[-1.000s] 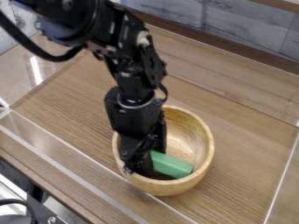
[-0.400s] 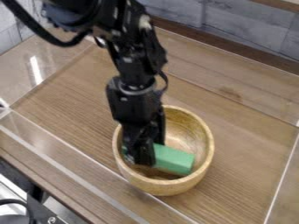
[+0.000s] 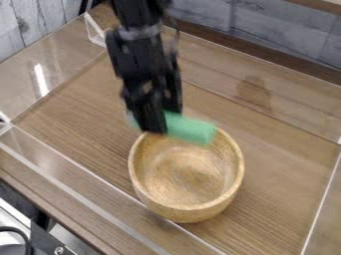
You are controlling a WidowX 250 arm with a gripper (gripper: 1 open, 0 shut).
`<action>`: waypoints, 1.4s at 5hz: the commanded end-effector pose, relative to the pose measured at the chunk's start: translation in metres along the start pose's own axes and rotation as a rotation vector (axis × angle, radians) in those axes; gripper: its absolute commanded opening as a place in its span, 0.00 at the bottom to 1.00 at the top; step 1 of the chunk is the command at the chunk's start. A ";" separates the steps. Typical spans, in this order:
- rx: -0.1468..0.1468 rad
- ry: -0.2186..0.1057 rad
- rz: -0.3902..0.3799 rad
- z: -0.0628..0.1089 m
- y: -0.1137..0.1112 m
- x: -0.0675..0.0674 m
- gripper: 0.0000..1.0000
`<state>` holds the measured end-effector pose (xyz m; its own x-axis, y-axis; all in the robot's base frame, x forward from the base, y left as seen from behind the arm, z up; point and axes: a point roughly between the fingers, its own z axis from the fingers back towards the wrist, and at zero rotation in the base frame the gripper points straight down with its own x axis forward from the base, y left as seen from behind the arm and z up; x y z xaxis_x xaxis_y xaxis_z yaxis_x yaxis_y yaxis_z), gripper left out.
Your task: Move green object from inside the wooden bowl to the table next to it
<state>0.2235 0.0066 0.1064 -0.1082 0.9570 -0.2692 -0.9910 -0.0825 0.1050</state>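
My gripper (image 3: 160,117) hangs above the far left rim of the wooden bowl (image 3: 186,171), pointing steeply down, shut on the left end of the green object (image 3: 189,128). The green block is lifted clear of the bowl and sticks out to the right of the fingers, over the bowl's far edge. The bowl's light-tan inside shows nothing in it. The bowl stands on the brown wood-grain table (image 3: 80,120). The frame is blurred by motion.
Low clear acrylic walls border the table: one along the front left (image 3: 54,169), one at the right (image 3: 326,199). Bare tabletop lies to the left of the bowl and behind it on the right (image 3: 266,100).
The gripper has risen out of the bowl, carrying the green block up and toward the far left. The bowl stays where it was.
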 end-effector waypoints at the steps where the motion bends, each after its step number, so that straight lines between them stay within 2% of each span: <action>1: -0.067 0.013 0.025 0.033 -0.018 0.017 0.00; 2: -0.078 0.009 0.043 0.044 -0.028 0.040 0.00; 3: -0.067 0.006 0.036 0.034 -0.031 0.047 0.00; 5: -0.048 0.015 0.022 0.019 -0.037 0.055 0.00; 7: -0.057 0.024 0.067 0.018 -0.033 0.046 0.00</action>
<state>0.2484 0.0578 0.0929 -0.1867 0.9363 -0.2974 -0.9795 -0.1542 0.1294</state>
